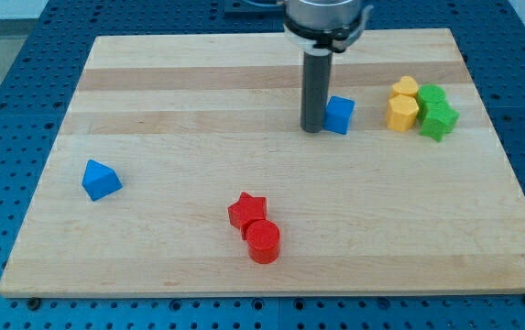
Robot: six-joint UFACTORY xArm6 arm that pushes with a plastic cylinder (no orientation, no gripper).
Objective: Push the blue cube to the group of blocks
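The blue cube [339, 115] sits on the wooden board [198, 137] right of centre, near the view's top. My tip [312, 129] is right at the cube's left side, touching or nearly touching it. To the cube's right is a tight group of blocks: two yellow blocks [403, 113] [405, 88] and two green blocks [439, 120] [432, 95]. A gap of bare board separates the cube from the group.
A blue triangular block [101, 180] lies at the view's left. A red star [246, 211] and a red cylinder [264, 242] touch each other near the view's bottom centre. The board's edges drop to a blue perforated surface [5, 137].
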